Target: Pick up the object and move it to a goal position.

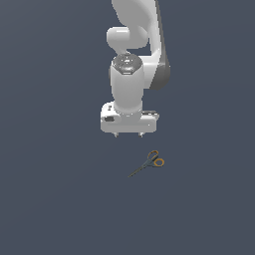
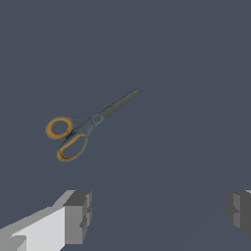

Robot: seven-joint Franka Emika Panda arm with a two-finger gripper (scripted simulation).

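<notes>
A small pair of scissors with two orange-yellow ring handles and thin dark blades lies flat on the dark grey floor. In the exterior view it lies below the gripper and toward that view's right, blades pointing to the lower left. My gripper hangs above the floor, open and empty, with its fingertips pointing down. In the wrist view the scissors lie whole and unobstructed, apart from the two grey fingers, which stand wide apart. Nothing sits between the fingers.
The white arm rises behind the gripper to the exterior view's top edge. The floor is a plain dark grey surface with no other objects in view.
</notes>
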